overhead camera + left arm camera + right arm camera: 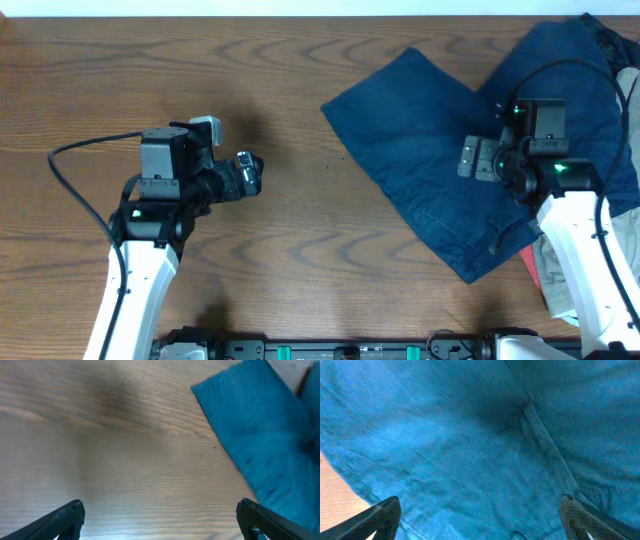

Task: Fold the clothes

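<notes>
Right gripper (476, 160) over the shorts (410, 130), jaws spread wide; left gripper (252, 174) well left of the shorts, jaws also apart.

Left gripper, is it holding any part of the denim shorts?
No. The left gripper is open over bare table, and the denim shorts lie apart from its fingers.

Left arm (140, 270), right arm (580, 240), jaws apart

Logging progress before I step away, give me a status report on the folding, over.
Left gripper open, empty. Right gripper open above the denim shorts. Shorts lie unfolded. Beige garment and red cloth lie at their near right edge.
</notes>
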Available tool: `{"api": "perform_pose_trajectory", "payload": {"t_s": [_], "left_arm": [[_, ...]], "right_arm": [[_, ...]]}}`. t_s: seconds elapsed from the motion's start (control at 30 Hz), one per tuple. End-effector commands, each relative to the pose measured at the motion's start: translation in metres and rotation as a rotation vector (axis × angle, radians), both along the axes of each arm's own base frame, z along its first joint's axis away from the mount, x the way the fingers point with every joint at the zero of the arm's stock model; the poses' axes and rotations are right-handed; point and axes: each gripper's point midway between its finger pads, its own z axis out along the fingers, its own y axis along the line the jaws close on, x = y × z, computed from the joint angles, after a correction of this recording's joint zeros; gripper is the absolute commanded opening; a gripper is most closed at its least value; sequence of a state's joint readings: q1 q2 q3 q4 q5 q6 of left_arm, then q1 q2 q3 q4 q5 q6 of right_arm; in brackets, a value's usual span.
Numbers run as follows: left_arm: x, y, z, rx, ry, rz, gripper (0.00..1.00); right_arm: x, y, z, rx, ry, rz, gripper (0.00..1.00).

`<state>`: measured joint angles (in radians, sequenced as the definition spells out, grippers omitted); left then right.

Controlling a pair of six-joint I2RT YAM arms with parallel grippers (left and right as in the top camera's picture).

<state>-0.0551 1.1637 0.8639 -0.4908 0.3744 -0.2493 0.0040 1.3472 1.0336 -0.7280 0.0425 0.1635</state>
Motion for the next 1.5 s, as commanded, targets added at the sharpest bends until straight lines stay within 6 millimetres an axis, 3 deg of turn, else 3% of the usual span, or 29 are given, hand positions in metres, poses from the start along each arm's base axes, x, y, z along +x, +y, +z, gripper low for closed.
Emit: {"api": "perform_pose_trajectory", "payload": {"t_s": [0.0,0.1,0.53,1.07,1.3,1.47], "left_arm": [[0.003,-0.017,-0.010,-0.098,0.090,0.038,0.98],[0.001,-0.035,-0.029,-0.107,0.161,0.011,0.98],[-0.018,-0.149,-0.107,-0.153,0.382,-0.114,0.98],[-0.060,-0.282,-0.130,-0.284,0.335,-0.324,0.99],[-0.055,-0.315,-0.130,-0.387,0.270,-0.349,0.82],[-0.046,-0.316,-0.148,-0.401,0.276,-0.276,0.76]], "right_arm": [[-0.004,-0.013,0.004,-0.017,0.009,-0.030,0.99],[-0.009,-0.017,0.001,-0.016,0.034,-0.042,0.99],[-0.015,-0.019,-0.003,-0.016,0.061,-0.046,0.99],[-0.016,-0.018,-0.003,-0.016,0.067,-0.046,0.99],[-0.019,-0.018,-0.004,-0.016,0.077,-0.046,0.99],[-0.020,-0.018,-0.005,-0.015,0.082,-0.046,0.99]]}}
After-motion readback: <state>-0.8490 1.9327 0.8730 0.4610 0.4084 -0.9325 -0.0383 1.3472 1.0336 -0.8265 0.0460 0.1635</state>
